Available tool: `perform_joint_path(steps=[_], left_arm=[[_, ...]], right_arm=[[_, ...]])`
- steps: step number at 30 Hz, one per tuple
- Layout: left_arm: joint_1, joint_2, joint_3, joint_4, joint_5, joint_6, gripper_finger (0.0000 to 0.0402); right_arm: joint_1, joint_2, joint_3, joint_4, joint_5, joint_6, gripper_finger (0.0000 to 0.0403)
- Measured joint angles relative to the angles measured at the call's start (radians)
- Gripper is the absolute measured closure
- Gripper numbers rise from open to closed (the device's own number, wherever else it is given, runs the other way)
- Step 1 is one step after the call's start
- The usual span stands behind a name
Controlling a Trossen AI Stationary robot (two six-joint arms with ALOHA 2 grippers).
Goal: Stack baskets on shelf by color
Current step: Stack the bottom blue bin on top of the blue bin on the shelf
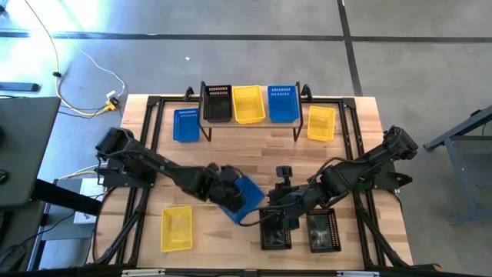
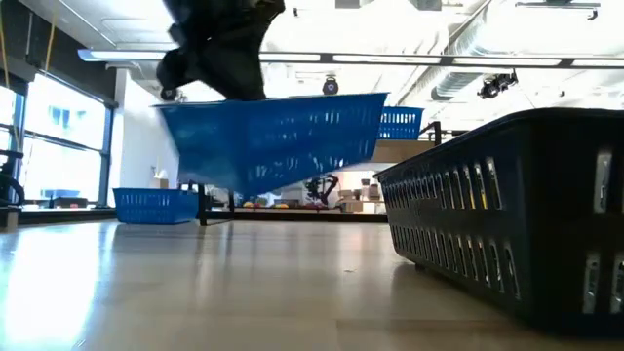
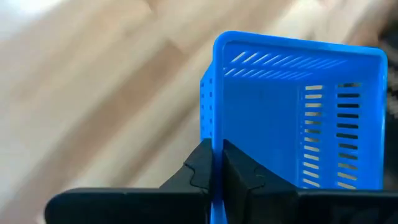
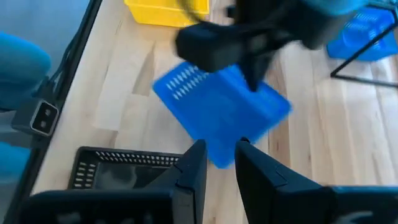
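My left gripper (image 1: 229, 188) is shut on a blue basket (image 1: 244, 197) over the table's middle, toward its near side; the low view shows that basket (image 2: 273, 141) tilted in the air. My right gripper (image 1: 280, 206) hovers open, with nothing between its fingers, just right of it and over a black basket (image 1: 277, 229). The shelf (image 1: 266, 115) at the far edge carries a black (image 1: 216, 102), a yellow (image 1: 248, 103) and a blue basket (image 1: 283, 102). My left gripper pinches one long wall of the blue basket at its rim (image 3: 216, 149), one finger inside (image 3: 241, 173) and one outside (image 3: 200, 169). The fingers slant down from the table's left. The basket is lifted clear of the table and tilted.
On the table lie a blue basket (image 1: 185, 125) left of the shelf, a yellow one (image 1: 320, 123) right of it, another yellow one (image 1: 176, 228) near left, and a second black one (image 1: 324, 231) near right. Bare wood lies between the shelf and the arms.
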Motion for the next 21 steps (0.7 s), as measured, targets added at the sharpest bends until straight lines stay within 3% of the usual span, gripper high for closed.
perform_joint_path(steps=[9, 21], left_arm=[[0.063, -0.086, 0.0, 0.008, -0.166, 0.034, 0.0397], [0.083, -0.151, 0.0, 0.016, -0.113, 0.023, 0.0397]], right_arm=[[-0.001, 0.0, 0.0, 0.009, -0.011, -0.08, 0.0332], [-0.008, 0.0, 0.0, -0.025, 0.038, -0.169, 0.0331]])
